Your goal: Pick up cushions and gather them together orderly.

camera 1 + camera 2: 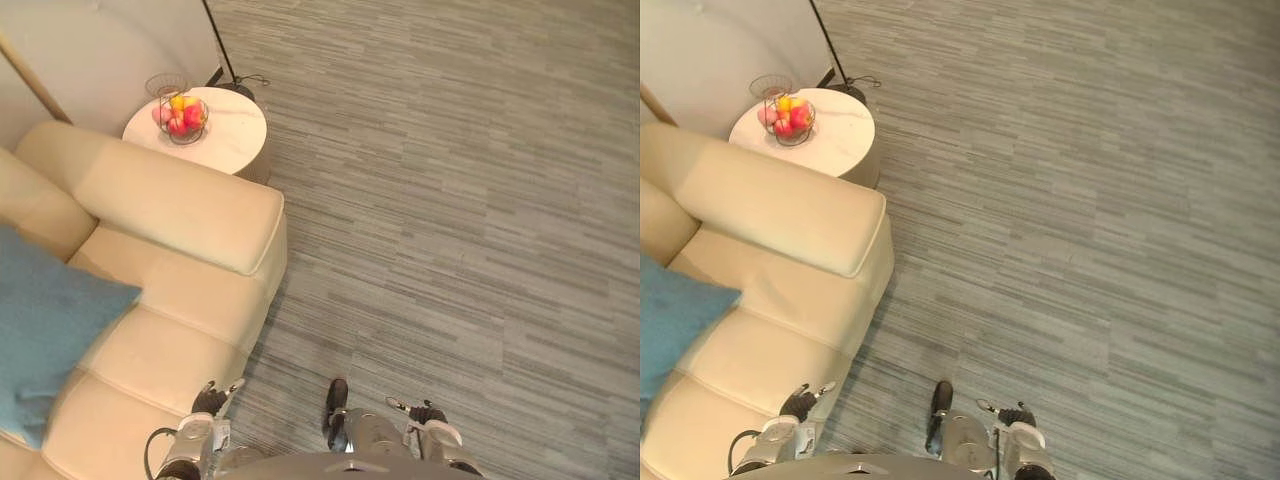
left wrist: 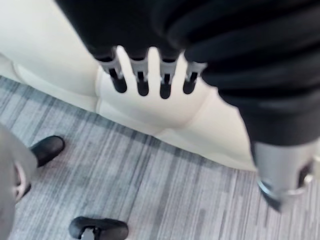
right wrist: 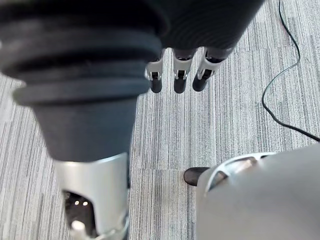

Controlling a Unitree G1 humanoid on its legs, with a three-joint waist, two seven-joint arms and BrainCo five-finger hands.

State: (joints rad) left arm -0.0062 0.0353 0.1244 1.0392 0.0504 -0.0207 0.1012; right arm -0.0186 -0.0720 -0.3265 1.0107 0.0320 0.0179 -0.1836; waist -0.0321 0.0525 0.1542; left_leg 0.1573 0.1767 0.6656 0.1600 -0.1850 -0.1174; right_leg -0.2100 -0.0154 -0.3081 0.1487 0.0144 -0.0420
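Note:
A blue cushion (image 1: 45,330) leans on the seat of a cream sofa (image 1: 170,210) at the left; its corner also shows at the edge (image 1: 675,315). My left hand (image 1: 210,400) hangs low beside the sofa's front edge, fingers (image 2: 142,82) straight and holding nothing, the cream sofa front (image 2: 150,107) past them. My right hand (image 1: 425,412) hangs over the grey carpet at the bottom, fingers (image 3: 177,80) straight, nothing held. Both hands are well away from the cushion.
A round white side table (image 1: 225,140) stands past the sofa's arm, carrying a wire basket of fruit (image 1: 182,117). A floor lamp's black pole and base (image 1: 235,85) rise behind it. Grey striped carpet (image 1: 450,200) spreads to the right.

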